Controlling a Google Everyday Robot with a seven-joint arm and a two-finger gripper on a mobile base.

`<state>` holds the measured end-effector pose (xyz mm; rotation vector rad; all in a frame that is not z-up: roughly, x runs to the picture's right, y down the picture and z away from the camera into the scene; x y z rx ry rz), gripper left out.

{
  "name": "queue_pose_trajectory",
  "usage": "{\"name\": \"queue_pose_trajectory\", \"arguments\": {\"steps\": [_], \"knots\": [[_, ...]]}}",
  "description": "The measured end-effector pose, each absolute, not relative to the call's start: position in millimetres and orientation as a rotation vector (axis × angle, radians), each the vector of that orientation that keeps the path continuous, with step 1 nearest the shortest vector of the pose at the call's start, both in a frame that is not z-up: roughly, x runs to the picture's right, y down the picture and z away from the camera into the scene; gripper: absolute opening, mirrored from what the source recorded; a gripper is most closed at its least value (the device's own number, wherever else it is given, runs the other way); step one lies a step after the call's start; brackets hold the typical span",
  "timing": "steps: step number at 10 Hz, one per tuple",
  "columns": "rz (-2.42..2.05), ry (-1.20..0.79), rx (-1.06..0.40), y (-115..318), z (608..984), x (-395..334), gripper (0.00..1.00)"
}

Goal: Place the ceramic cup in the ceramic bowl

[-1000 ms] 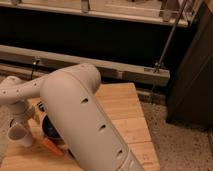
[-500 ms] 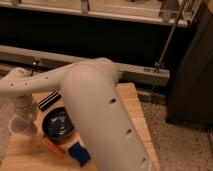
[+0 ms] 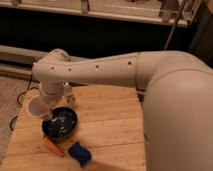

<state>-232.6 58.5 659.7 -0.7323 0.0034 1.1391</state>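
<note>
By bowl (image 3: 61, 134): tilted cup (image 3: 36, 106) in pincer (image 3: 46, 111)

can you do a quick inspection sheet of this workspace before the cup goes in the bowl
surface: light wooden slat table
job's things: white ceramic cup is at the hand, just left of the black ceramic bowl; the cup is not yet in the bowl
clutter: orange item and blue block in front of the bowl; small clear item behind it, too unclear to name
grippers: hand by the cup at the bowl's left rim; it grips the cup
cables: what looks like a dark cable on the floor left of the table
surroundings: dark shelving behind
</note>
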Motion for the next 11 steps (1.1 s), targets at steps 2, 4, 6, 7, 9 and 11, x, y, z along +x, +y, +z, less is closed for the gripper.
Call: {"name": "queue_pose_trajectory", "arguments": {"steps": [2,4,6,7,9,11], "knots": [[1.253,0.034,-0.727,49.1,677.6,-195.1,0.0],[1.281,0.09,-0.746,56.9,705.7,-185.4,0.0],[1.263,0.161,-0.784,80.8,731.8,-188.1,0.0],[1.235,0.198,-0.816,99.9,745.0,-195.9,0.0],[1.194,0.223,-0.86,119.4,759.3,-211.2,0.0],[1.162,0.246,-0.88,130.5,777.3,-222.9,0.16]]}}
